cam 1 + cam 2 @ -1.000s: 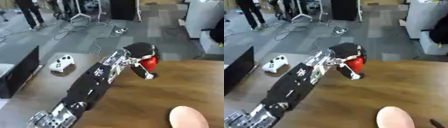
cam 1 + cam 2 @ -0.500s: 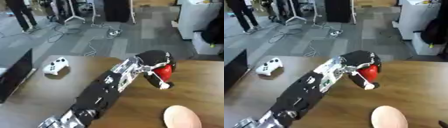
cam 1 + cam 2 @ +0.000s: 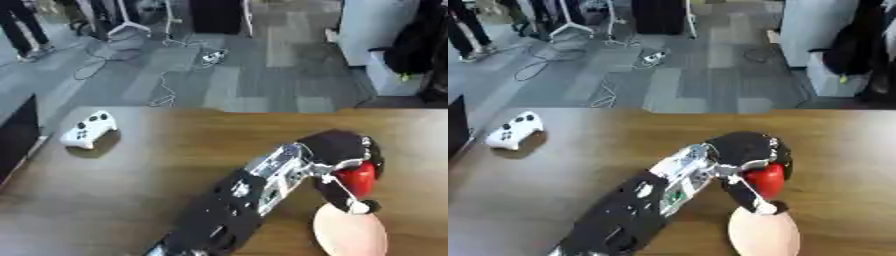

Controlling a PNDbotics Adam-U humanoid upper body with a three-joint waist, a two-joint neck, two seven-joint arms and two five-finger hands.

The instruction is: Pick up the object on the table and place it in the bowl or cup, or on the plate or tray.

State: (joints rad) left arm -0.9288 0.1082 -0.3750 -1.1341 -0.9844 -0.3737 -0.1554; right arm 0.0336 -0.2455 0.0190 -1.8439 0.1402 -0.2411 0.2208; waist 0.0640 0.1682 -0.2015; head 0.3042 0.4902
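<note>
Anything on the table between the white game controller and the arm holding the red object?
Nothing: in the left eye view, only bare wood lies between the white game controller and the arm.

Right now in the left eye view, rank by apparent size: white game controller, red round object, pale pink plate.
1. Pale pink oval plate, largest, though cut by the frame edge and nearest the camera.
2. White game controller and red round object: unsure; the left hand's fingers cover part of the red one.

The left hand (image 3: 343, 152), curled round a red object (image 3: 357, 179), hangs just beyond the pink plate (image 3: 351, 234). Bare table (image 3: 175, 150) lies left and far. A white controller (image 3: 88, 130) occupies the far-left corner.
</note>
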